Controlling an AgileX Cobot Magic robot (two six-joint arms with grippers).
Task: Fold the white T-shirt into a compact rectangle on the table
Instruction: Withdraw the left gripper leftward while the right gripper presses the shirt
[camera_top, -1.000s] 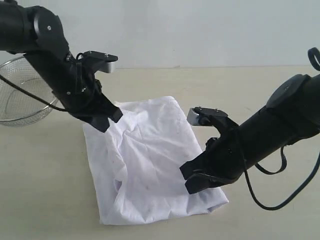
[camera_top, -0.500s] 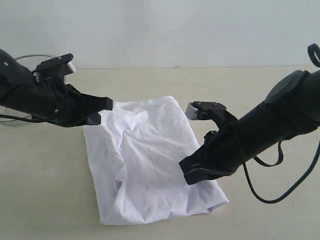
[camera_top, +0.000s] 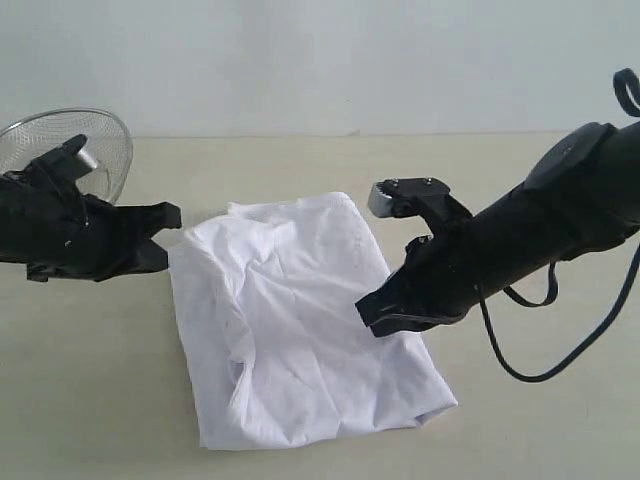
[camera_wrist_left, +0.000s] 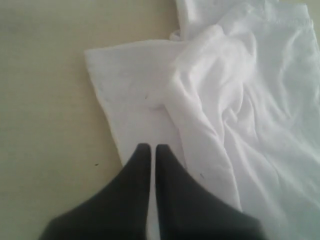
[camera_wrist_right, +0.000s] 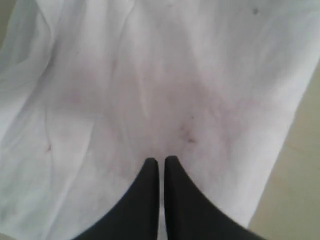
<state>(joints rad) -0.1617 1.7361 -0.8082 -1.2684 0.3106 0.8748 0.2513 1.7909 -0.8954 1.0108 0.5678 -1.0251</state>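
white T-shirt (camera_top: 290, 320): is showing plain white, with faint pinkish-grey smudges
tabletop (camera_top: 90, 400): is showing pale matte beige
wire basket (camera_top: 75, 135): is glinting silvery grey in a fine mesh pattern
left gripper (camera_wrist_left: 150, 149): is showing matte black
right gripper (camera_wrist_right: 161, 160): is showing matte black

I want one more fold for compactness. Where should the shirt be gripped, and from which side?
Probably the shirt by its two lower corners in the exterior view, coming in low from that edge. It lies flat on the table, longer top to bottom, so folding that end over halves it.
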